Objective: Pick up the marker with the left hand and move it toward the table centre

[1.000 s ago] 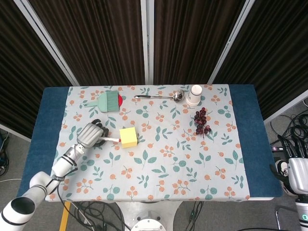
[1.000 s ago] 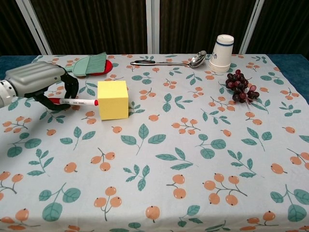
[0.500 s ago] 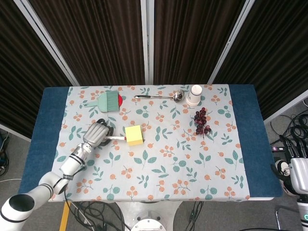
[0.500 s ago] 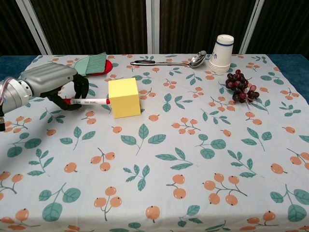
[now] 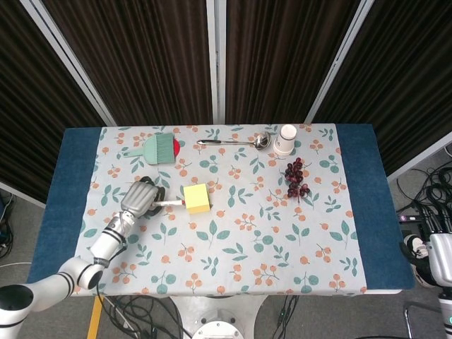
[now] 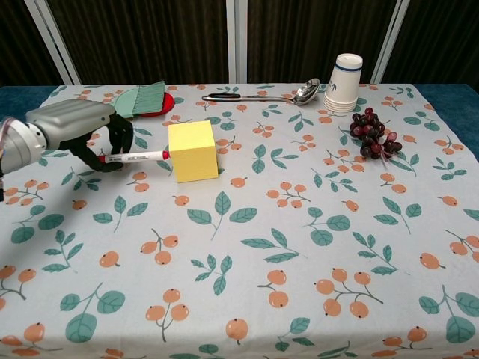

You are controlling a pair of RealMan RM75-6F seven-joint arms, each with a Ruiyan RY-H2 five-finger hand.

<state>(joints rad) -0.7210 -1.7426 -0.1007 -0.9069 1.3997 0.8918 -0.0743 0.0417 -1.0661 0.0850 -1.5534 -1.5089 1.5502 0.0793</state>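
The left hand [image 6: 78, 123] has carried the marker [image 6: 135, 156] rightward, its red tip pushing the yellow block [image 6: 193, 151] along. In the last half second the hand drew back slightly from the block

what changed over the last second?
The left hand, gripping the marker, moved toward the table centre; the marker's red tip pushed the yellow block the same way. In the last half second it barely moved. Grapes, paper cup, ladle and green brush stayed put.

Bright even overhead light, soft shadows, sharp focus
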